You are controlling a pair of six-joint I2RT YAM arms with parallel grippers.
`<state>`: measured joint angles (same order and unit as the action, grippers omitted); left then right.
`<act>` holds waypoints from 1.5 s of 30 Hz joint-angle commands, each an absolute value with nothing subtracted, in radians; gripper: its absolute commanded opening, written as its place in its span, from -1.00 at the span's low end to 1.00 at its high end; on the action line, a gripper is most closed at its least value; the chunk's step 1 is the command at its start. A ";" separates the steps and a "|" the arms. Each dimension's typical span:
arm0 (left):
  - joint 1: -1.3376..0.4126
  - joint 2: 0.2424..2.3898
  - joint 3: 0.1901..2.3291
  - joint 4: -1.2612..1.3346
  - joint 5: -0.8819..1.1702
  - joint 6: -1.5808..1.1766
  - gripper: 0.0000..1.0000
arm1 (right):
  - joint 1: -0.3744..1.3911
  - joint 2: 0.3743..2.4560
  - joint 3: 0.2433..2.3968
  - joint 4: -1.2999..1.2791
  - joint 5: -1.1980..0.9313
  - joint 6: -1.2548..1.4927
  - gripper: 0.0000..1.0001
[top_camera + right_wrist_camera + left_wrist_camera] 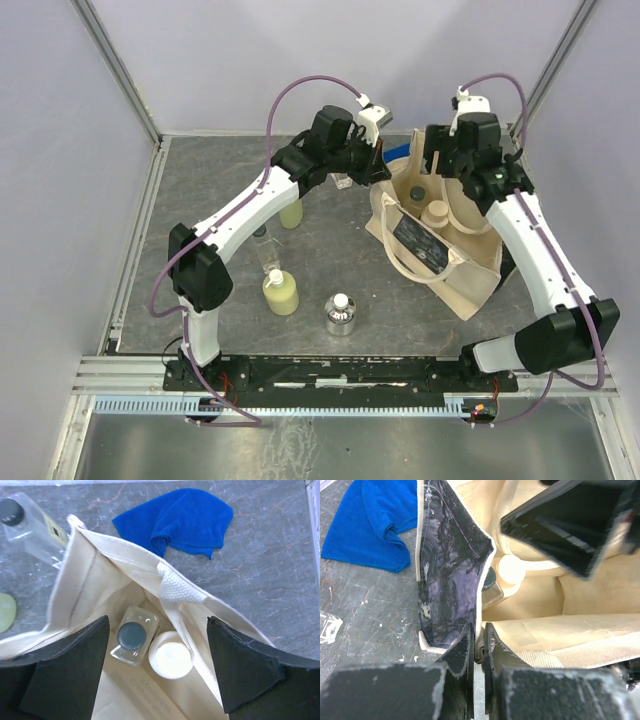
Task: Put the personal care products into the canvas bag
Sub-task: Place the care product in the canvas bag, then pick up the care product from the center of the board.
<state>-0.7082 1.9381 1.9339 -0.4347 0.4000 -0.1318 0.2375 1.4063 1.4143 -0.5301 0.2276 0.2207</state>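
Observation:
The canvas bag [470, 280] stands open at the right of the table, its dark panel [450, 570] facing left. My left gripper [479, 650] is shut on the bag's rim [383, 182] and holds the mouth apart. Over the mouth hangs my right gripper [157, 665], open, with nothing between its fingers. Below it, inside the bag [105, 575], sit a clear black-capped bottle [134, 635] and a beige jar [171, 656]. Outside stand two yellow-green bottles [280, 293] [291, 212], a clear bottle [266, 247], a squat silvery bottle [341, 315] and another clear bottle [30, 522].
A blue cloth [180, 517] lies crumpled on the table just behind the bag, close to both grippers. The table is bounded by a metal rail [140, 230] at the front and pale walls at the back and sides.

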 commanded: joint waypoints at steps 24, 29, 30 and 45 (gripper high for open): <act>-0.676 1.995 1.987 -0.360 0.428 -0.171 -0.95 | 0.619 1.218 1.631 -0.932 0.181 0.118 0.72; -0.672 2.006 1.980 -0.360 0.433 -0.168 -0.95 | 0.778 1.163 1.514 -0.883 0.237 0.159 0.71; -0.671 2.007 1.981 -0.357 0.431 -0.165 -0.95 | 0.803 1.158 1.492 -0.876 0.239 0.168 0.71; -0.666 2.018 1.986 -0.347 0.447 -0.165 -0.95 | 1.083 1.247 1.305 -0.756 0.165 0.278 0.66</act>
